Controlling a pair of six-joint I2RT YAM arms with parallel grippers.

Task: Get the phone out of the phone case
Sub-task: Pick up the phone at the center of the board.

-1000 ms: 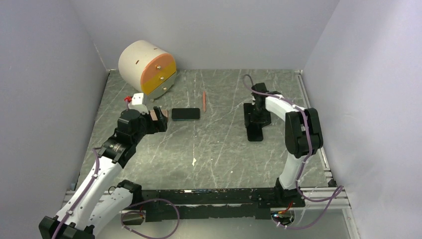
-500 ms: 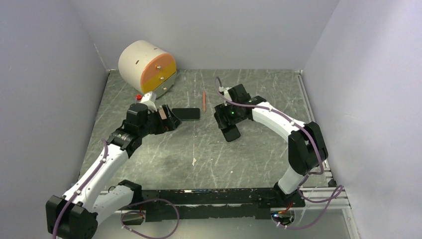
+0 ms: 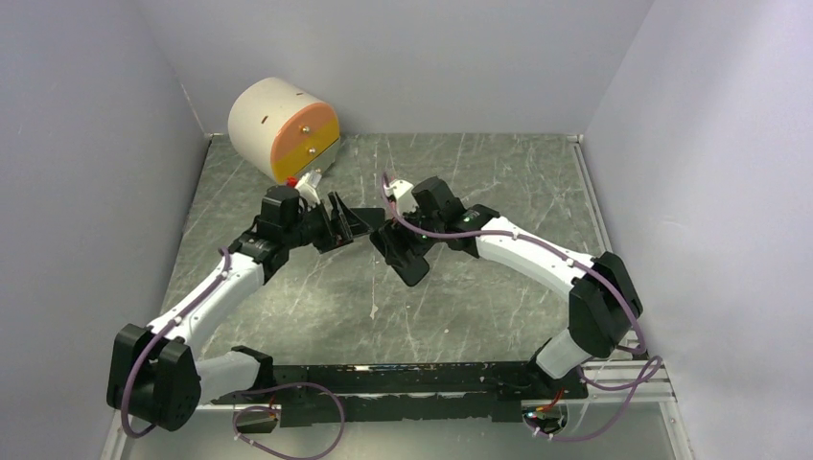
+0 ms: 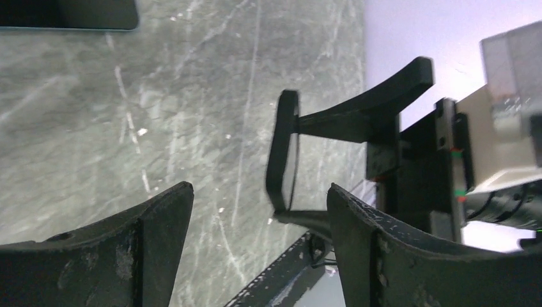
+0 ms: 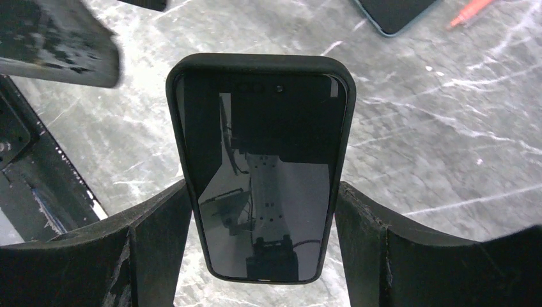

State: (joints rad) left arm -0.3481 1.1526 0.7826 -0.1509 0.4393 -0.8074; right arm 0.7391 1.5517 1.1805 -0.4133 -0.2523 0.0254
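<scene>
Gripping the phone case (image 5: 186,160) edges, the right gripper (image 5: 265,217) offers the phone (image 5: 262,141) leftward to the open left gripper (image 4: 259,192), likely for prying.

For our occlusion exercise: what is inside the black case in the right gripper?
A phone with a dark, reflective screen fills the case. Its back and sides are hidden by the case.
</scene>
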